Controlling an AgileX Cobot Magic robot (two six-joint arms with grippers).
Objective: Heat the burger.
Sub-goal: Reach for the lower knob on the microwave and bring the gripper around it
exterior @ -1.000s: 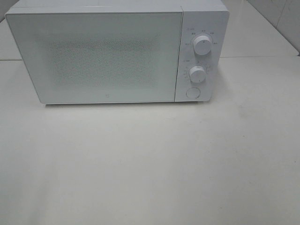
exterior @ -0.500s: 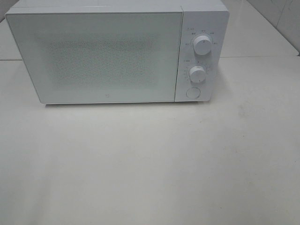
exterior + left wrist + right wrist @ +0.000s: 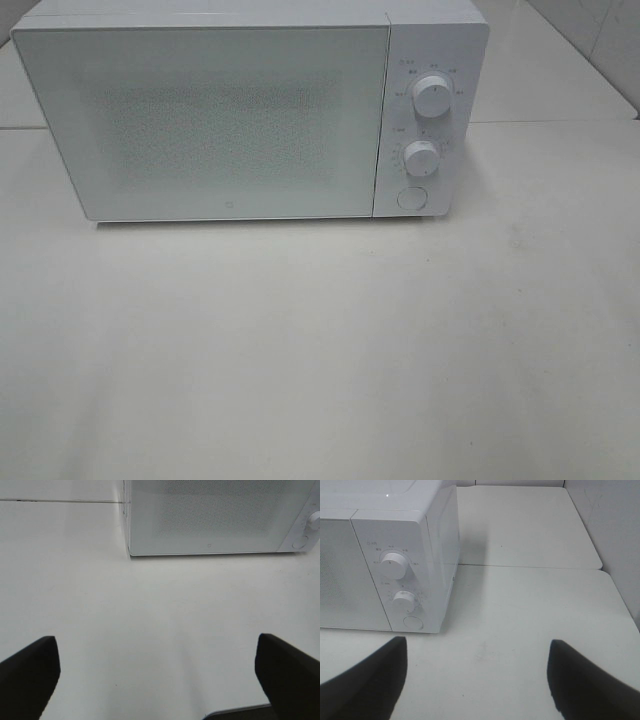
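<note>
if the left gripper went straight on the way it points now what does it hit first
The left gripper, jaws open, likely meets the table short of the microwave and its closed door; depth is unclear.

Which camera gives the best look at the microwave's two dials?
The right wrist view: the upper dial and lower dial appear close and large, markings around them. The exterior high view shows both, smaller, on the microwave's right side. The left wrist view catches only part of one at the frame edge.
</note>
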